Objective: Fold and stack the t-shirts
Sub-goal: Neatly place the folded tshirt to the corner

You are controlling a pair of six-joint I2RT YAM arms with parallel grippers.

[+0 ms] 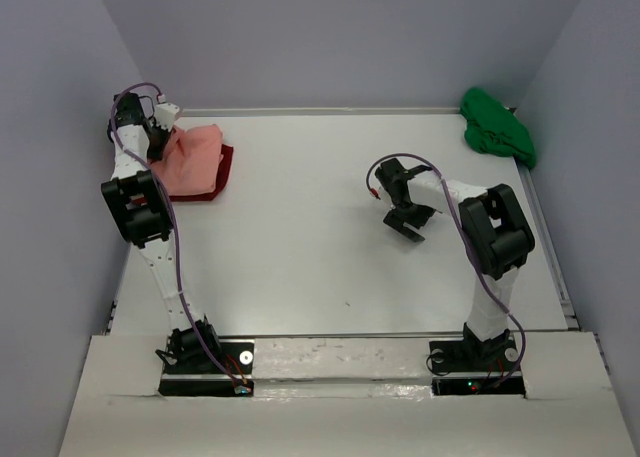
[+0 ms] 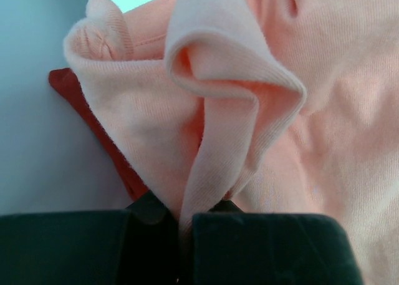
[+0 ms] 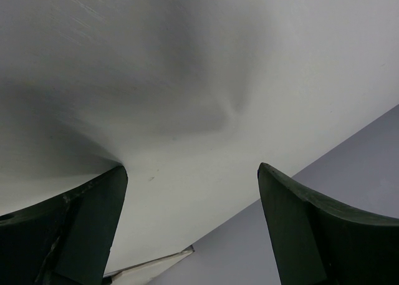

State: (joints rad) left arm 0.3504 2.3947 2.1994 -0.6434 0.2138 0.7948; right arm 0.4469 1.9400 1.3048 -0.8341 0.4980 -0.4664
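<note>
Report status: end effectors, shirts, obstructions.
Left end effector shut on salmon-pink t-shirt atop deep red t-shirt. Right end effector open, empty, over table. Green t-shirt crumpled, far right corner. No obstruction seen.

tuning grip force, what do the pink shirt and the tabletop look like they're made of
Salmon-pink shirt: looks like soft knit jersey, perhaps cotton, matte; fine knit rows show close up and it folds in loose, rounded curls. Tabletop: hard, smooth, white, perhaps laminate or painted board; a faint sheen with soft shadows, exact material unclear.
</note>
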